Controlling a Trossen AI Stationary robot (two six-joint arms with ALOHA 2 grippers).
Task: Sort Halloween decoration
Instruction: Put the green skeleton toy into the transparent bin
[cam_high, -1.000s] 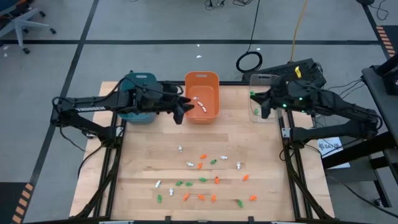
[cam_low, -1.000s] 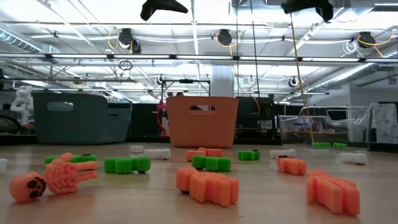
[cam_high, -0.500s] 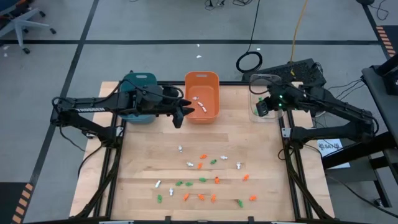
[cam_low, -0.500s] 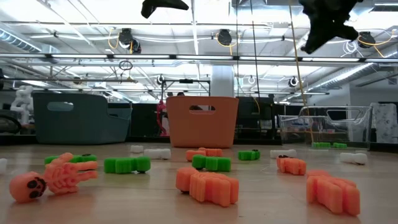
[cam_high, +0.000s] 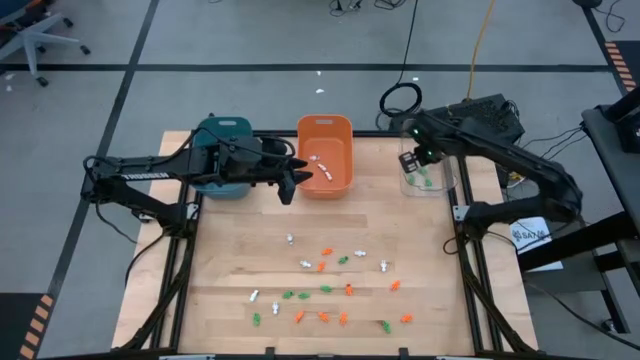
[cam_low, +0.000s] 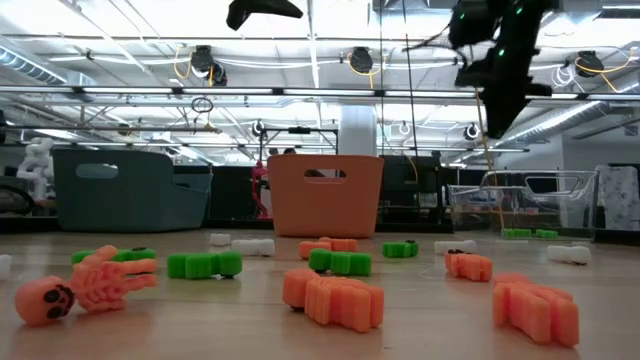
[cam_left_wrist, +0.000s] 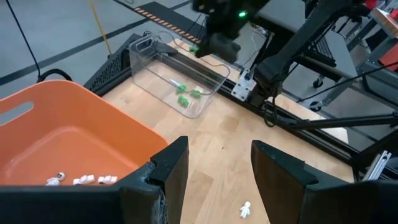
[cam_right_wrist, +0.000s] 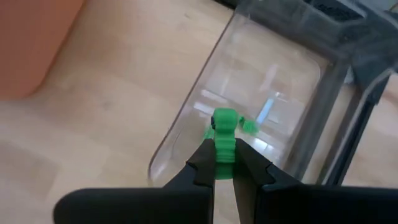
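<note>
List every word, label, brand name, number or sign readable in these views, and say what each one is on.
No text can be read for certain.
Left arm: pale lettering along its link in the high view, too small to read.
White sheet by the table's right side: dark print, too blurred to read.
Orange bin, teal bin, clear bin and the trinkets: no visible markings.

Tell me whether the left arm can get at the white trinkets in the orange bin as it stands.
Probably yes. The left gripper hangs open beside the orange bin, whose top is open, and nothing covers the white trinkets inside. The wall sits between, so it must lift over.
</note>
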